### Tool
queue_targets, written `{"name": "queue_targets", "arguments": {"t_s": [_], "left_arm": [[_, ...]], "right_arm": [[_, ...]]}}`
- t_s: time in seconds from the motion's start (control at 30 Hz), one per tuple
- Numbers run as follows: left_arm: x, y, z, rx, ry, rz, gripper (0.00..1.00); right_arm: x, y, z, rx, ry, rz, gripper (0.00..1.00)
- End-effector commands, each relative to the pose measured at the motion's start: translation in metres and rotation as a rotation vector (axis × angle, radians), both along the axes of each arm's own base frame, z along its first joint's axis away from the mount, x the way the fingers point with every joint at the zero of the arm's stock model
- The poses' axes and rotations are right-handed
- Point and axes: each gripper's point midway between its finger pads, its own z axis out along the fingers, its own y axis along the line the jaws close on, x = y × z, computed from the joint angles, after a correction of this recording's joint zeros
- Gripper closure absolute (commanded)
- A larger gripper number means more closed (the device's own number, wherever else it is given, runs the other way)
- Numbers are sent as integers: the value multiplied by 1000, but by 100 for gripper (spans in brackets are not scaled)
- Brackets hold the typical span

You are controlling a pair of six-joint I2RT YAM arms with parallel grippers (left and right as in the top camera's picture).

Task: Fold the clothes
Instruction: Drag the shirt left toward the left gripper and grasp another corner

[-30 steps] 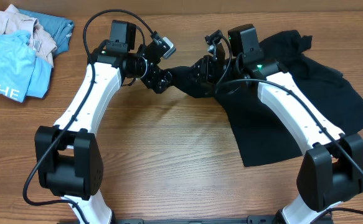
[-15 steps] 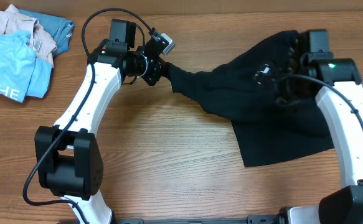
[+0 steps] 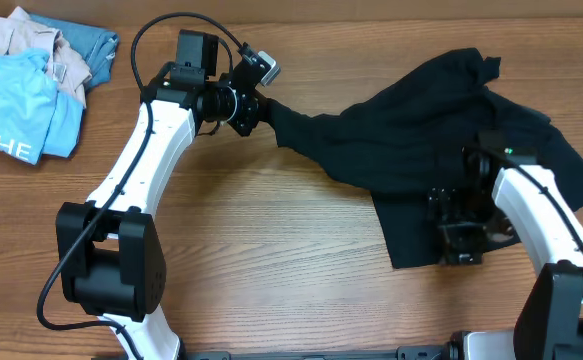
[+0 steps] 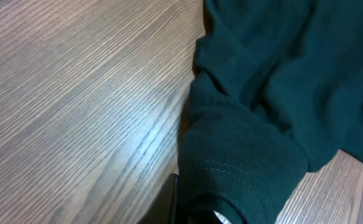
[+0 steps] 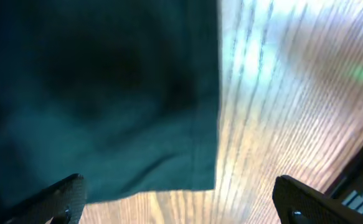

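- The black garment (image 3: 411,130) lies rumpled across the right half of the surface (image 3: 271,250). One cuff (image 4: 243,168) is drawn out to the left, towards the far edge.
- The left jaws are clamped on that cuff. In the left wrist view the cloth drapes over them, so little of the jaws themselves shows.
- The right jaws are spread wide with nothing between them. They hang over the garment's near hem (image 5: 200,180), where cloth gives way to bare wood.
- Step in hand, as I judge it: spreading the garment flat before any fold. No crease has been made yet, so the task is at an early stage.
- Next move, as I judge it: the right jaws need to drop onto the hem and pinch a single layer. Then both arms pull apart to flatten the bunched middle.
- Count: one black garment in work and two arms, the left arm (image 3: 146,150) and the right arm (image 3: 541,205).
- Far left there is a pile of what looks like three pieces: a light-blue shirt (image 3: 16,100), a beige piece (image 3: 11,35) and a teal piece (image 3: 86,45).
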Motion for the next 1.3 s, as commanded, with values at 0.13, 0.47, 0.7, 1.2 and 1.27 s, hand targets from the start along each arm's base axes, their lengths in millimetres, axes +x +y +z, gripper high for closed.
{"name": "queue_targets", "arguments": {"t_s": [0.13, 0.47, 0.7, 1.2, 1.27], "left_arm": [[2, -4, 7, -22, -8, 0, 96], [1, -3, 6, -22, 3, 5, 96], [3, 0, 4, -2, 0, 20, 96], [3, -2, 8, -26, 17, 39, 96], [4, -2, 16, -33, 3, 44, 96]], "right_arm": [[-25, 43, -18, 101, 49, 58, 0], [-15, 58, -46, 48, -50, 88, 0], [-22, 44, -59, -24, -53, 98, 6], [-17, 28, -56, -121, -61, 111, 96], [-8, 16, -39, -197, -58, 123, 96]]}}
